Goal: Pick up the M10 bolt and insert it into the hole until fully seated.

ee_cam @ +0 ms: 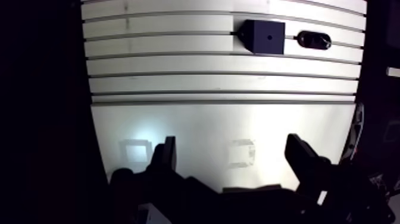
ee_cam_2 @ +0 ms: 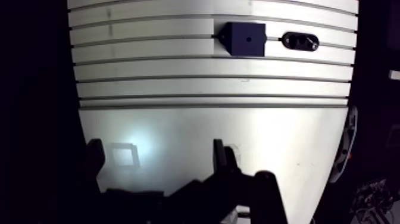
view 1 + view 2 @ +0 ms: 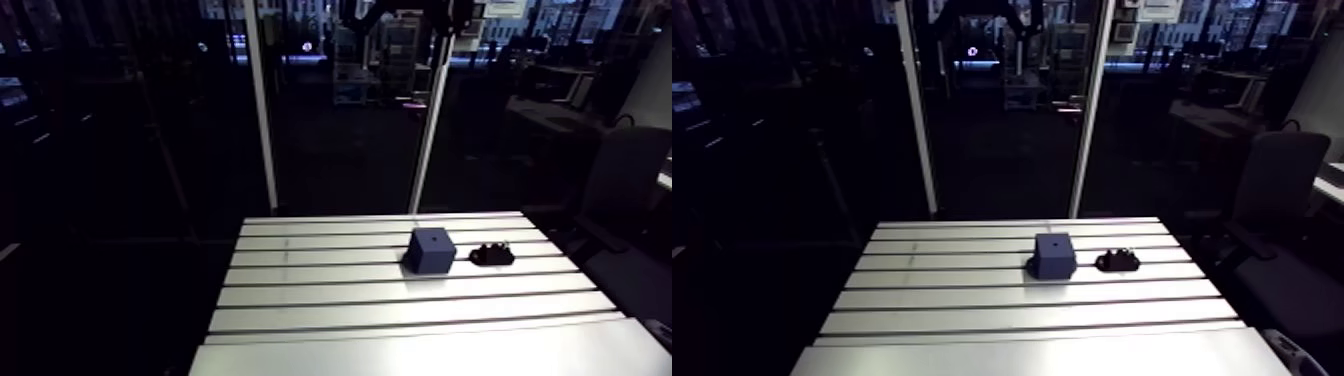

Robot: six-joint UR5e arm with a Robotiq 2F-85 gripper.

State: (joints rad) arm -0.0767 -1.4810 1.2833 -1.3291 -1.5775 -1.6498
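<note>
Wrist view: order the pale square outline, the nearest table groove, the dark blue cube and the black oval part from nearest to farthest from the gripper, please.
1. Pale square outline, between the gripper's fingers.
2. Nearest table groove, ahead.
3. Dark blue cube and black oval part, far ahead, side by side: too close to call.

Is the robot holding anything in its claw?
No, the gripper is open, with only table showing between its fingers.
</note>
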